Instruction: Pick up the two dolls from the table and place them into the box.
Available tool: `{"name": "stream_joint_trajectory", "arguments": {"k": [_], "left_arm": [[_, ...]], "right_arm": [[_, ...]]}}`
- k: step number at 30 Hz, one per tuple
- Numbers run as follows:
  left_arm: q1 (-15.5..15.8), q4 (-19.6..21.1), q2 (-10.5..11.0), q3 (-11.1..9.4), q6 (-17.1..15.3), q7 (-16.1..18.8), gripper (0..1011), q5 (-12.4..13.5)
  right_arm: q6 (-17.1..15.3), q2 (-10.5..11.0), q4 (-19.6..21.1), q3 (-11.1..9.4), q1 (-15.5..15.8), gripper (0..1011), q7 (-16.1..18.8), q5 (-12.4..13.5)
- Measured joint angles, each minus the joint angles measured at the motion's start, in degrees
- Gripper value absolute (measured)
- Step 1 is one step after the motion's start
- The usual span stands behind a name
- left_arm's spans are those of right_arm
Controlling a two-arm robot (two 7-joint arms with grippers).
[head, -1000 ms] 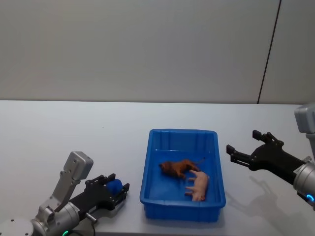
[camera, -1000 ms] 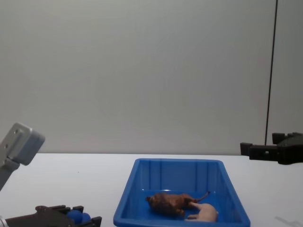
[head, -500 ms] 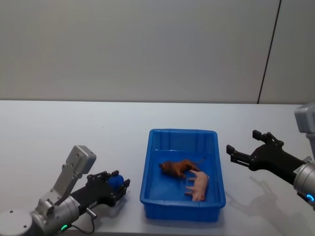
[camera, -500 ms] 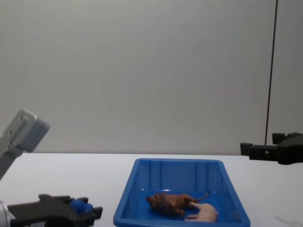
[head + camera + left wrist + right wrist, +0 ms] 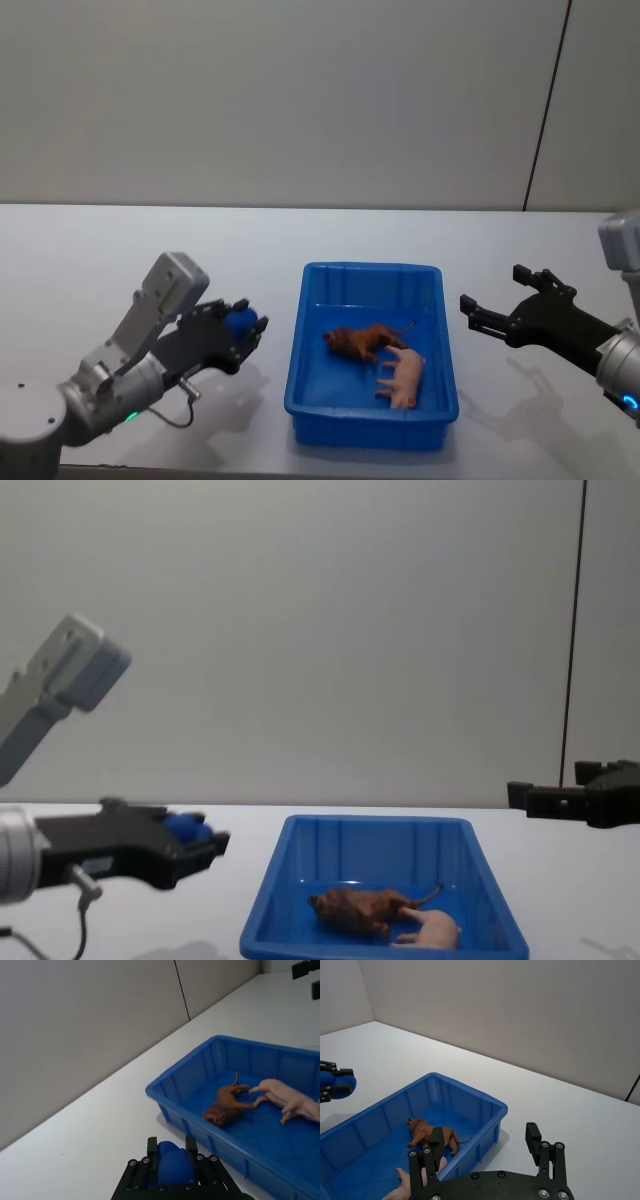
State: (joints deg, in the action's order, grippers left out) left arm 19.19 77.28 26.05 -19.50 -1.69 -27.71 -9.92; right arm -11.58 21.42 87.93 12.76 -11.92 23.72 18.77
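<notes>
While both dolls lie inside the box (image 5: 370, 425), the left end effector (image 5: 236, 333) carries a small blue toy (image 5: 238, 322) beside it.
The brown animal (image 5: 362, 342) and pink pig (image 5: 404, 377) rest on the bin floor, touching, but the task is not yet complete. Clamped between the left fingers, the toy hangs above the worktop (image 5: 100, 260), raised near the box's left wall, presumably for dropping in. The right end effector (image 5: 492, 301), fingers spread and empty, hovers to the box's right.

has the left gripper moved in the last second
Yes. The left gripper, shut on the blue toy, has risen off the table toward the box.
</notes>
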Motion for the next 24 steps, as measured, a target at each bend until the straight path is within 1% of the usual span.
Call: {"name": "stream_joint_trajectory", "arguments": {"k": [3, 7, 9, 16, 18, 19, 21, 23, 24], "left_arm": [[0.70, 0.37, -0.39, -0.11, 0.15, -0.38, 312, 0.90], [2.31, 0.43, -1.60, -0.71, 0.82, -1.43, 288, 2.35], [2.75, 0.26, -1.99, -0.92, 1.07, -1.73, 278, 2.66], [5.05, -1.61, -4.30, -2.20, 2.81, -3.30, 253, 3.85], [5.69, -2.22, -4.97, -2.60, 3.34, -3.76, 306, 4.10], [6.11, -2.61, -5.47, -2.91, 3.71, -4.06, 365, 4.29], [6.42, -2.87, -5.83, -3.15, 3.98, -4.24, 411, 4.43], [6.80, -3.12, -6.32, -3.50, 4.39, -4.50, 492, 4.54], [6.89, -3.17, -6.44, -3.59, 4.52, -4.54, 492, 4.57]], "right_arm": [[0.00, 0.00, 0.00, 0.00, 0.00, 1001, 0.00, 0.00], [0.00, 0.00, 0.00, 0.00, 0.00, 1001, 0.00, 0.00], [0.00, 0.00, 0.00, 0.00, 0.00, 1001, 0.00, 0.00], [0.00, 0.00, 0.00, 0.00, 0.00, 1001, 0.00, 0.00], [0.00, 0.00, 0.00, 0.00, 0.00, 1001, 0.00, 0.00], [0.00, 0.00, 0.00, 0.00, 0.00, 1001, 0.00, 0.00], [0.00, 0.00, 0.00, 0.00, 0.00, 1001, 0.00, 0.00], [0.00, 0.00, 0.00, 0.00, 0.00, 1001, 0.00, 0.00], [0.00, 0.00, 0.00, 0.00, 0.00, 1001, 0.00, 0.00]]}}
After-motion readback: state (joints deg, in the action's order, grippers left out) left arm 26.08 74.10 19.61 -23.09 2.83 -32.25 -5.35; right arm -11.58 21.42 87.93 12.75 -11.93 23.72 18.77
